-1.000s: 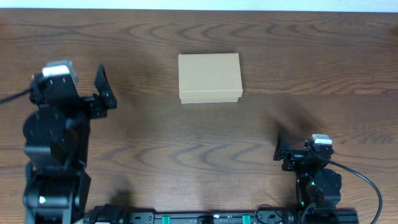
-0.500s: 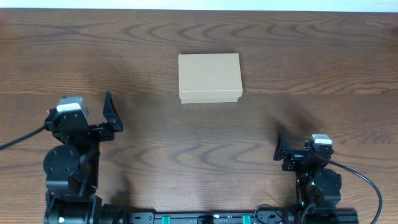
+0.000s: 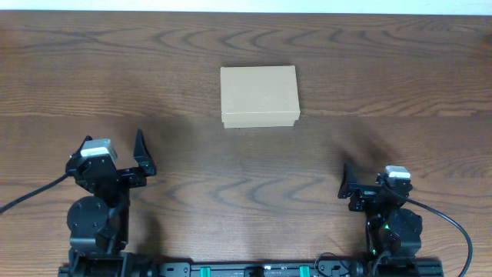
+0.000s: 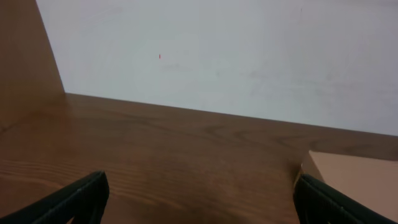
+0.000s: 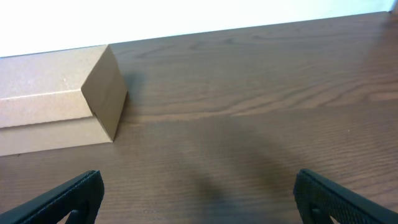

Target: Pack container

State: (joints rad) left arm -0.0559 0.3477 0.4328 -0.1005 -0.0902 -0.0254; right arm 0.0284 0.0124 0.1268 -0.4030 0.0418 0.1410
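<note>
The container, a plain brown cardboard box with its lid down, lies on the wooden table a little beyond the middle. My left gripper sits near the front left, open, nothing between its fingers. In the left wrist view the gripper points at bare wood, with a corner of the container at the right edge. My right gripper rests open at the front right. Its wrist view has the gripper over bare wood and the container ahead to the left.
A white wall runs behind the table's far edge. A brown panel stands at the far left in the left wrist view. Black cables trail from both grippers out toward the sides.
My left arm has drawn back toward the front edge and slightly right, still open. The right arm and the container have not moved.
</note>
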